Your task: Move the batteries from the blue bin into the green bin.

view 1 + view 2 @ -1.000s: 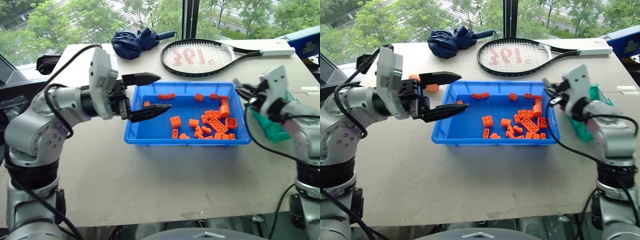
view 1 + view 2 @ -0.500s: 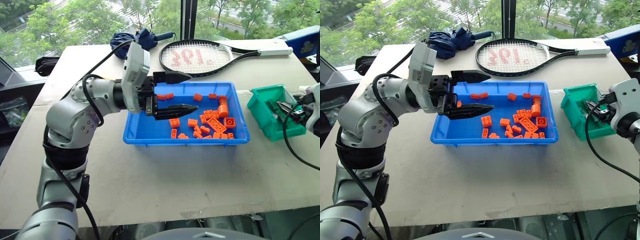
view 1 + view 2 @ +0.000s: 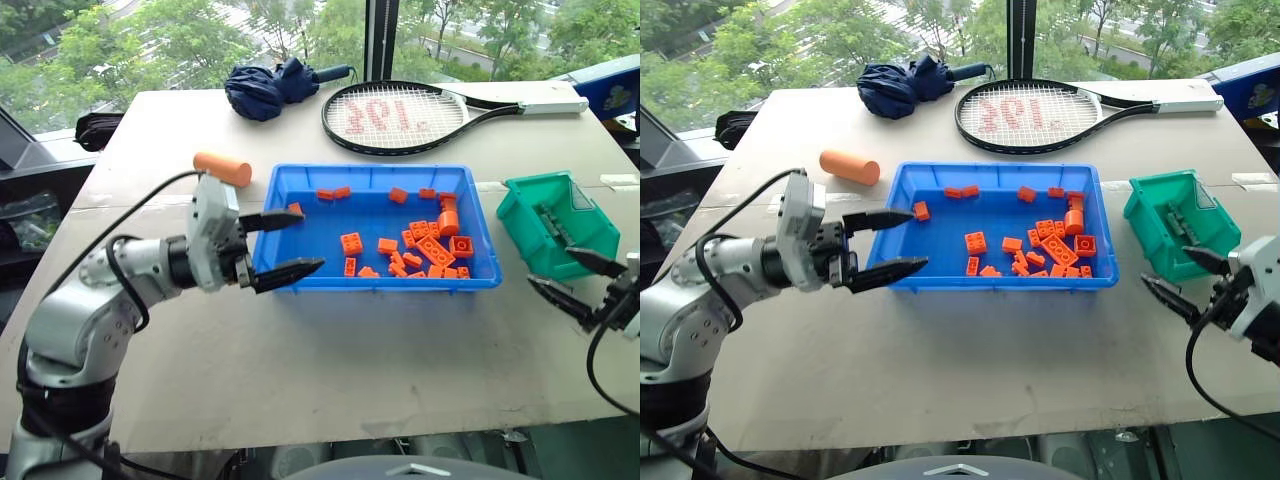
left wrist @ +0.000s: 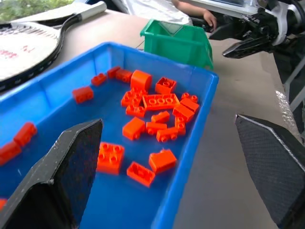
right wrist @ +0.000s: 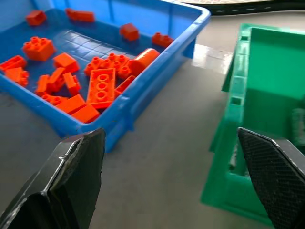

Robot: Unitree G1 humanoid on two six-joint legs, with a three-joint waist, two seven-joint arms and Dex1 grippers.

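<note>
**Observer:** Where are the batteries?

**Operator:** I see grey cylinders lying in the green bin [image 3: 556,222] on the right side of the table [image 3: 330,380]. In the blue bin [image 3: 300,272] I can pick out nothing but orange toy bricks [image 3: 428,244] and one thick orange cylinder [image 3: 449,221], so I judge the sorting done or nearly so.

**Observer:** And your fingers?

**Operator:** My left gripper [image 3: 283,243] is spread wide over the blue bin's near-left corner, holding nothing. My right gripper [image 3: 577,282] is also wide open and empty, just nearer than the green bin.

**Observer:** What could go wrong?

**Operator:** A battery could be hidden among the bricks, and I could call it finished too soon. My left fingers are close to the blue rim; a careless sweep could shove the bin. On the right, a nudge to the green bin's sloped open front could tip it and roll the batteries out.

**Observer:** Any writing?

**Operator:** Red marks on the strings of the tennis racket [image 3: 410,114] at the far side, but I can't read them. Beside it lie a folded navy umbrella [image 3: 272,84] and, nearer left, a loose orange cylinder [image 3: 222,168].
</note>
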